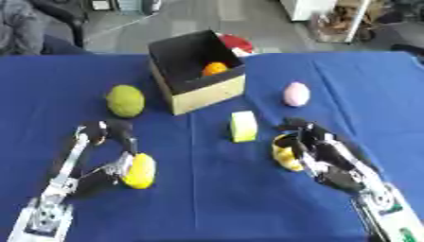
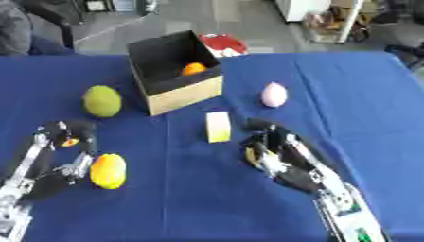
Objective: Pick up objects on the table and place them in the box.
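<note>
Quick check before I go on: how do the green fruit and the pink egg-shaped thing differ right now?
The green fruit is bigger and dull olive with a rough-looking skin; the pink egg-shaped thing is smaller, pale and smooth. The green fruit lies left of the box, the pink one to its right. The pink one sits nearer the right robot hand, the green one nearer the left robot hand. Both rest free on the blue table, untouched and outside the box.

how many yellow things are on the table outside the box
3: a yellow fruit at the left hand, a pale yellow block mid-table, and a yellow object partly hidden under the right hand.
</note>
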